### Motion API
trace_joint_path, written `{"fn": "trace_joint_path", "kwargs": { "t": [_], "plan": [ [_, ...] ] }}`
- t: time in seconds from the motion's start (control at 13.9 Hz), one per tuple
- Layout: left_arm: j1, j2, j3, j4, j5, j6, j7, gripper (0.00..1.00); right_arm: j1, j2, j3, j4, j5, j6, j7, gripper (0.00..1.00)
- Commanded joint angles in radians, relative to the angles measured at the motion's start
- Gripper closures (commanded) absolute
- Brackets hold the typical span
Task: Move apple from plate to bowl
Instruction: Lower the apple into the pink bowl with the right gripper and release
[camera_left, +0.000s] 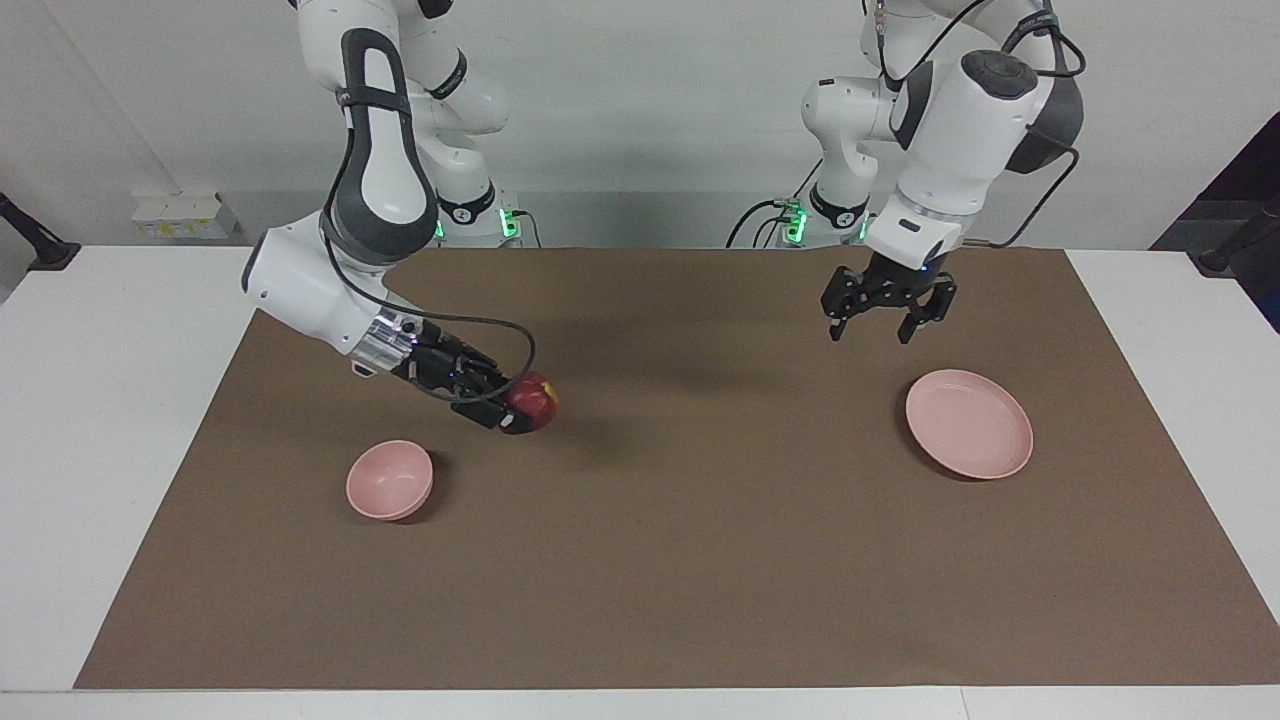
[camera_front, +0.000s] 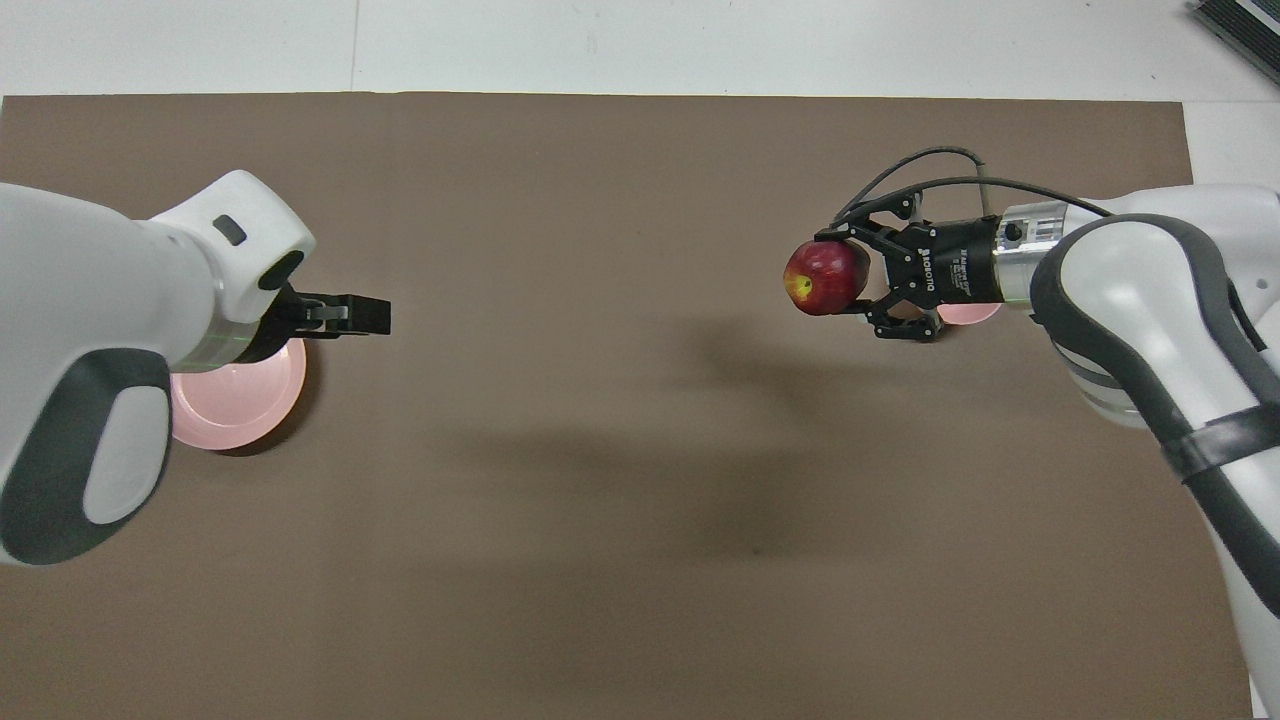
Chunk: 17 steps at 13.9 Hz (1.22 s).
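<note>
The dark red apple (camera_left: 533, 400) with its yellow patch is held in my right gripper (camera_left: 522, 403), which is shut on it in the air over the brown mat, beside the bowl toward the table's middle. It also shows in the overhead view (camera_front: 825, 278), in the right gripper (camera_front: 845, 278). The small deep pink bowl (camera_left: 390, 480) stands empty at the right arm's end; in the overhead view only a pink edge of the bowl (camera_front: 970, 313) shows under the gripper. The flat pink plate (camera_left: 968, 422) (camera_front: 245, 400) lies empty at the left arm's end. My left gripper (camera_left: 872, 332) (camera_front: 350, 315) hangs open and empty above the mat by the plate's edge toward the table's middle.
A brown mat (camera_left: 640, 560) covers most of the white table (camera_left: 120, 420). White table margins run along both ends and the edge farthest from the robots.
</note>
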Motion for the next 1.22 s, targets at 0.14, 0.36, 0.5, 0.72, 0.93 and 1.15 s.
{"fn": "trace_joint_path", "kwargs": {
  "t": [0.14,0.36,0.5,0.72,0.93,1.15],
  "plan": [
    [0.086,-0.004,-0.009,0.205,0.022,-0.246,0.143,0.00,-0.070,0.030,0.007,0.025,-0.324,0.028,-0.223,1.00],
    [0.102,-0.004,-0.006,0.300,0.031,-0.380,0.176,0.00,-0.104,0.036,0.007,0.007,-0.531,0.063,-0.321,1.00],
    [0.102,-0.004,-0.002,0.340,0.036,-0.437,0.176,0.00,-0.125,0.029,0.007,-0.022,-0.622,0.123,-0.365,1.00],
    [0.088,-0.004,0.046,0.374,0.031,-0.497,0.183,0.00,-0.127,0.001,0.007,-0.131,-0.731,0.322,-0.383,1.00],
    [0.083,-0.006,0.081,0.375,0.036,-0.511,0.240,0.00,-0.112,-0.047,0.007,-0.273,-0.788,0.528,-0.377,1.00],
    [0.085,-0.016,0.098,0.372,0.058,-0.514,0.242,0.00,-0.112,-0.060,0.006,-0.343,-0.910,0.680,-0.366,0.93]
  ]
}}
